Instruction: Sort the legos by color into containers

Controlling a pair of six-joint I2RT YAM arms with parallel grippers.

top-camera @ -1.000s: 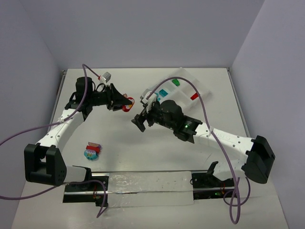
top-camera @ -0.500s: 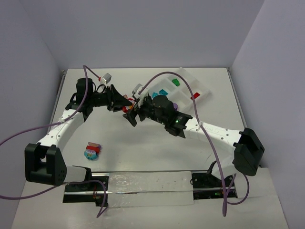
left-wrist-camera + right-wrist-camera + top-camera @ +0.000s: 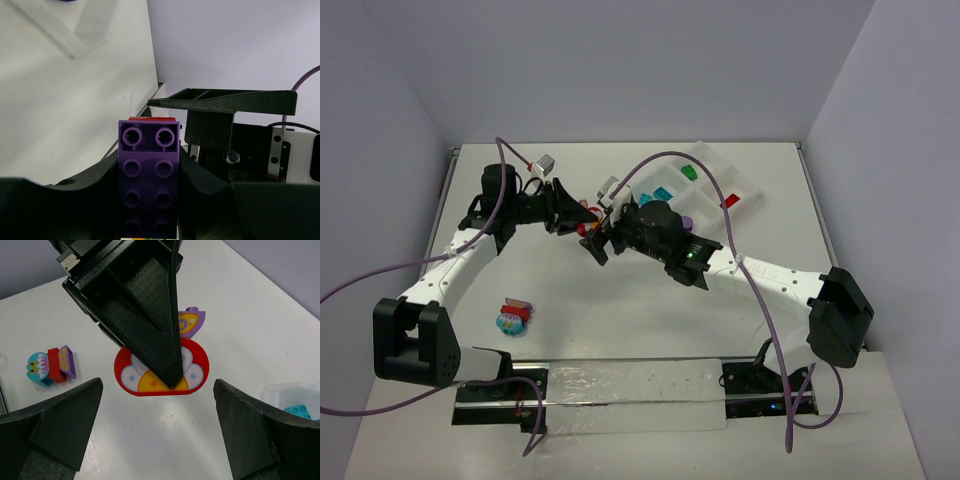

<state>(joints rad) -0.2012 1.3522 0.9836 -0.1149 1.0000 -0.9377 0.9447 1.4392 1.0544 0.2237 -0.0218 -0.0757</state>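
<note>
Loose clump (image 3: 512, 316): teal, red and purple legos joined together, lying on the table (image 3: 640, 320) well apart from the tray (image 3: 745, 185), to its near left and closest to the arm bases.
Right claw (image 3: 157, 427): spread wide with nothing between its fingers (image 3: 55, 425), just off the tray's left corner, facing the left claw.
Left claw (image 3: 584, 216): clamped tight on the purple-and-red clump (image 3: 149, 180), a little left of the tray's left corner, tip to tip with the right claw.
Purple-and-red clump: a purple studded brick pinched by its long sides, with a red round-topped printed piece (image 3: 160, 374) fixed against it; held up left of the tray.
Tray: clear plastic, set askew on the far right part of the table.
Tray contents: teal bricks (image 3: 662, 194) in the compartment nearest the claws, a purple piece (image 3: 688, 221) at the near edge, partly hidden by the right arm, a red brick (image 3: 728, 201) in the right compartment, a green brick (image 3: 689, 172) in the farthest one.
</note>
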